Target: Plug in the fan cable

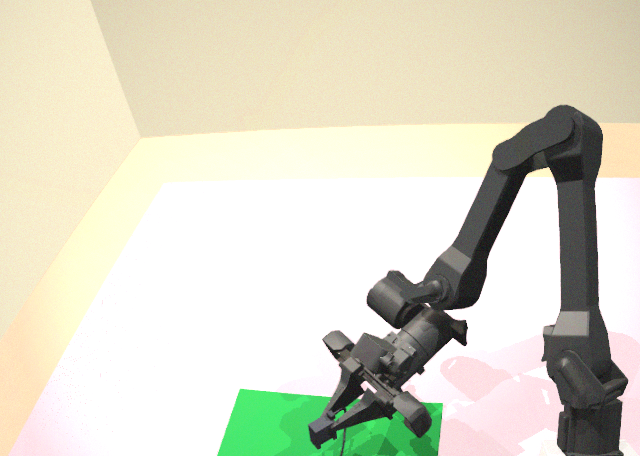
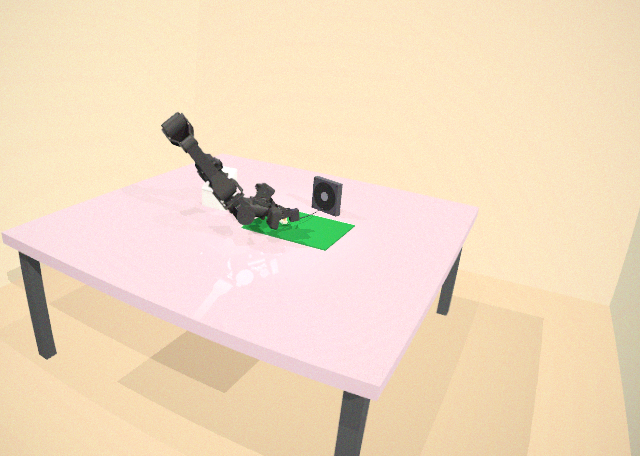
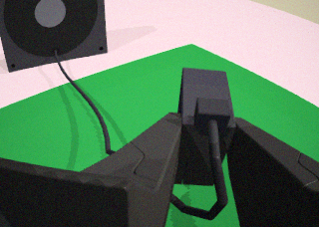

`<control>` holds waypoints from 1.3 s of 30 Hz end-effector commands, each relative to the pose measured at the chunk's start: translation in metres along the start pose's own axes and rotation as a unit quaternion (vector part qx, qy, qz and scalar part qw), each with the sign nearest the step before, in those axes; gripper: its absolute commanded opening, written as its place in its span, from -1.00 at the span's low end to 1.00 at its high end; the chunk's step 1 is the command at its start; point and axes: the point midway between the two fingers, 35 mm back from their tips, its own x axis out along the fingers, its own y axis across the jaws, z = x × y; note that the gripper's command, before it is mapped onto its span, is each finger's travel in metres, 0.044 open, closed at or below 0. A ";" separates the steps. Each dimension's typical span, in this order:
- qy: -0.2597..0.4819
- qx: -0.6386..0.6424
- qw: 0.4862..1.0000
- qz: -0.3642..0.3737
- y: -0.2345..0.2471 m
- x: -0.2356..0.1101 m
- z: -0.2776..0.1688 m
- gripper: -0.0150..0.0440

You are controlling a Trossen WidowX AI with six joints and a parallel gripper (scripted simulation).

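Observation:
The fan plug, a dark grey block (image 1: 321, 432) (image 2: 295, 214) (image 3: 204, 88), sticks out past the fingertips, tilted, above the green board (image 1: 258, 420) (image 2: 328, 234) (image 3: 150, 93). My gripper (image 1: 331, 424) (image 3: 203, 126) is shut on the plug, one finger on each side. The black cable (image 1: 344, 439) (image 3: 106, 128) loops under the fingers and runs to the fan (image 2: 326, 196) (image 3: 50, 12). A small pale part (image 2: 284, 221) shows on the board beside the gripper in the exterior view, too small to tell whether it is the header. I cannot make out the four pins.
The fan stands upright behind the board in the exterior view. The arm's white base (image 2: 211, 198) stands to the board's left there. The board lies flat on the pink table (image 2: 206, 286).

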 end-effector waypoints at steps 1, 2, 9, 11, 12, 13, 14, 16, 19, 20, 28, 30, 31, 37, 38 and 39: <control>-0.002 0.000 1.000 0.003 0.001 0.002 -0.004 -0.49; -0.002 0.000 1.000 0.003 0.001 0.002 -0.005 -0.49; -0.002 0.000 1.000 0.003 0.001 0.004 -0.011 -0.49; -0.002 0.000 1.000 0.003 0.001 0.004 -0.012 -0.49; -0.002 0.000 1.000 0.003 0.001 0.004 -0.013 -0.49; -0.002 0.000 1.000 0.003 0.001 0.004 -0.014 -0.49; -0.002 0.000 1.000 0.003 0.001 0.004 -0.015 -0.49; -0.002 0.000 1.000 0.003 0.001 0.005 -0.016 -0.49; -0.002 0.000 1.000 0.003 0.001 0.005 -0.019 -0.49; -0.002 0.000 1.000 0.003 0.000 0.005 -0.020 -0.49; -0.002 0.000 1.000 0.003 0.000 0.007 -0.026 -0.49; -0.002 0.000 1.000 0.003 0.000 0.007 -0.028 -0.49; -0.002 0.000 1.000 0.003 0.000 0.007 -0.028 -0.49; 0.001 0.000 1.000 0.001 0.000 0.005 -0.025 -0.49; 0.001 0.000 1.000 0.001 0.000 0.005 -0.025 -0.49; 0.001 0.000 1.000 0.001 0.000 0.005 -0.025 -0.49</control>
